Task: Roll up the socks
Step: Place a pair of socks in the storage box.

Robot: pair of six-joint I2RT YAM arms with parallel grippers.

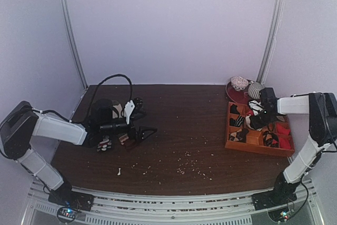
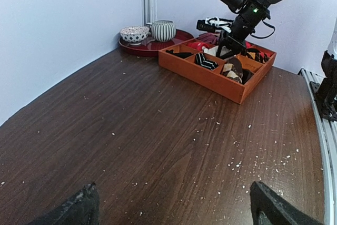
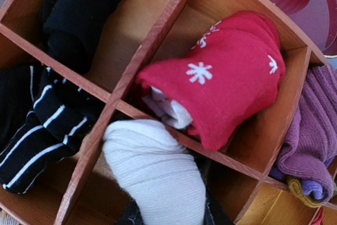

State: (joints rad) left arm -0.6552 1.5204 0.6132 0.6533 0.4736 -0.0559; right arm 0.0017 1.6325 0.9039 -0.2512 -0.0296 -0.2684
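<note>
Hovering over the box: the right gripper (image 1: 256, 120) hangs above the wooden box (image 2: 200, 75) at the table's right side, its wrist camera staring straight down into the compartments.
Right jaws: part-closed and, by the look of it, grasping the sock roll (image 3: 158, 172). Dark finger shapes flank the cream bundle at the bottom edge of the wrist view.
Sock roll: cream-white and ribbed, its nose up against the crossing dividers, in line with the cell just below the red snowflake sock (image 3: 226, 72). Resting on the wood or hanging above it? Can't tell.
Neighbours: a black striped sock (image 3: 42, 130) in the next cell on the view's left, a purple sock (image 3: 310, 140) bulging at the right wall, a plain black sock (image 3: 79, 14) in the far corner.
Left gripper (image 2: 174, 206): jaws spread wide, nothing between them, low over bare table (image 2: 131, 130), well apart from the box.
Step, my read: stowing the finished roll in its cell, so the task looks close to done.
Doing it well: go down straight and keep the roll's nose off the divider so it can't catch and unfurl. Let the bundle settle on the wood before letting go, open just enough to free it, then lift straight up.
Watch out: the red sock overhangs the shared wall, and a brush on the way out could drag it along.
</note>
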